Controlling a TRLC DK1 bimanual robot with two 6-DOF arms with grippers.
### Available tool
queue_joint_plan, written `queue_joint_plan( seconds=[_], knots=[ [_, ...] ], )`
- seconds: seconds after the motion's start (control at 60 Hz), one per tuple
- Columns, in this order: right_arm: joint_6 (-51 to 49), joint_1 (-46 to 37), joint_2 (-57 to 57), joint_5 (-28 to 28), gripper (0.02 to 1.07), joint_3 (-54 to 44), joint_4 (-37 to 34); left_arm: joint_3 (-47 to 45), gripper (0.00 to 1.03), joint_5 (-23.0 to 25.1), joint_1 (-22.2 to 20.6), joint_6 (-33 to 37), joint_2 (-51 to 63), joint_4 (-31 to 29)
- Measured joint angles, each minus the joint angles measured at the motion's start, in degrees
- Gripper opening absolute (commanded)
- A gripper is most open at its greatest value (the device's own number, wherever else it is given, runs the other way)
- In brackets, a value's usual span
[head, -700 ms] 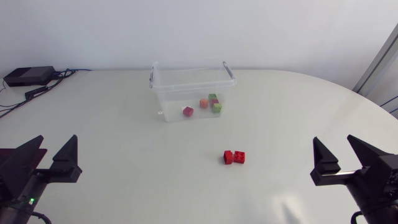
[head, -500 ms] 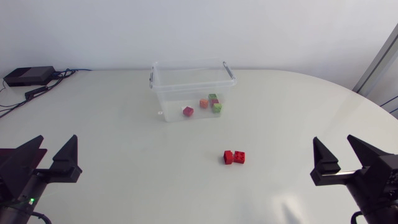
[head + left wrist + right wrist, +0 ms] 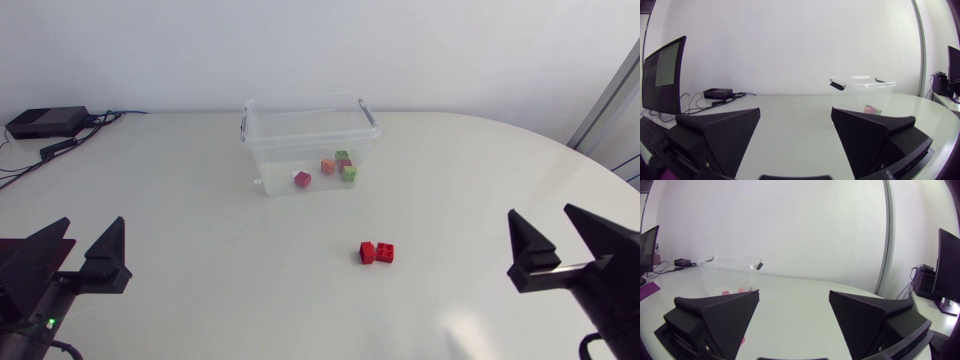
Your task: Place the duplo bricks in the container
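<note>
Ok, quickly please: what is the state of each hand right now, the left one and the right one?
The left hand is open, holding nothing.
The right hand is open, holding nothing.

container (image 3: 290, 150) of clear glossy plastic, bricks (image 3: 377, 253) of shiny plastic, table (image 3: 200, 250) smooth matt.

The right tool (image 3: 542, 212) has shifted slightly outward toward its own side.

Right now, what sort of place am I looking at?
Probably a robot lab bench: a white table, a left gripper and a right gripper at its sides, and a clear container holding duplo bricks.
</note>
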Motion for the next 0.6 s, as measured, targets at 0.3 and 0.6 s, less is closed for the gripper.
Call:
queue_joint_plan(
  seconds=[0.3,0.6],
  knots=[
    [0.0,0.0,19.2,-0.7,1.03,13.4,0.0,0.0,0.99,0.0,0.0,0.0,0.0,0.0],
    [0.0,-0.8,47.9,-3.8,1.03,25.1,-2.3,0.0,0.99,0.0,0.0,0.0,0.0,0.0]
  ],
)
